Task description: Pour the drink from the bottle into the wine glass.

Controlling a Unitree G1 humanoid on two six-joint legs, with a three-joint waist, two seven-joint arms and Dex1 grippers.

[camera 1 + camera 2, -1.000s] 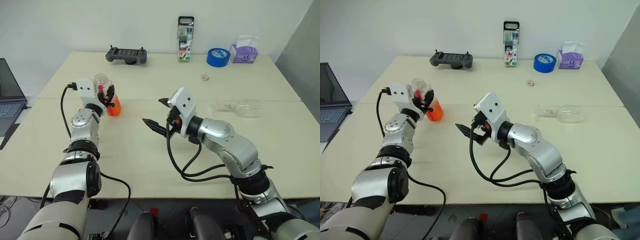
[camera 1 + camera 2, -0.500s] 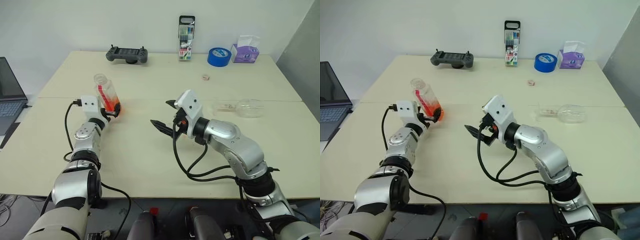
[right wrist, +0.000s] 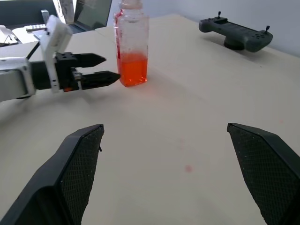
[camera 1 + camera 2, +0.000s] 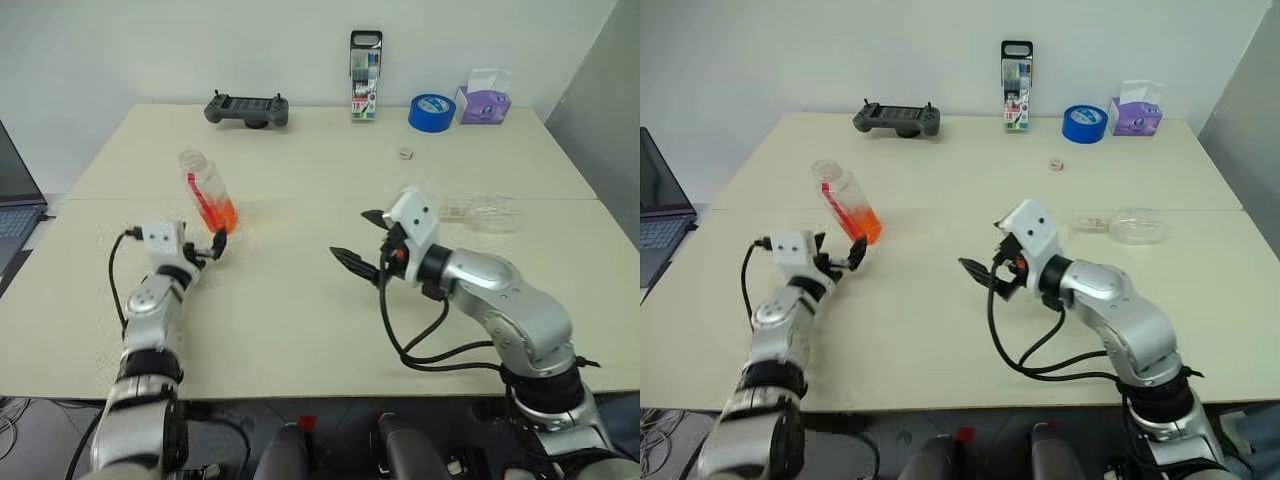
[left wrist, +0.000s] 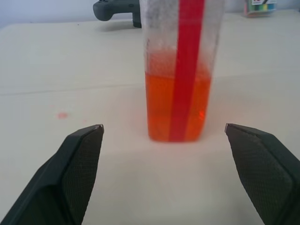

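Observation:
The bottle (image 4: 208, 195) stands uncapped on the table's left side, the orange-red drink (image 5: 176, 105) filling its lower part. My left gripper (image 4: 205, 248) sits open just in front of the bottle, level with its base and apart from it; it also shows in the right wrist view (image 3: 101, 68). My right gripper (image 4: 360, 238) hovers open and empty over the middle of the table, pointing left toward the bottle (image 3: 132, 44). The wine glass (image 4: 490, 212) lies on its side at the right of the table, beyond my right arm.
Along the far edge stand a black game controller (image 4: 247, 108), a tall clear marker case (image 4: 365, 62), a blue tape roll (image 4: 432, 112) and a purple tissue box (image 4: 483, 100). A small round object (image 4: 405, 154) lies nearby. A laptop (image 4: 10, 200) sits at the left.
My left gripper opened and let go of the bottle, then drew back and down toward me. The bottle now stands free. My right gripper shifted to the right.

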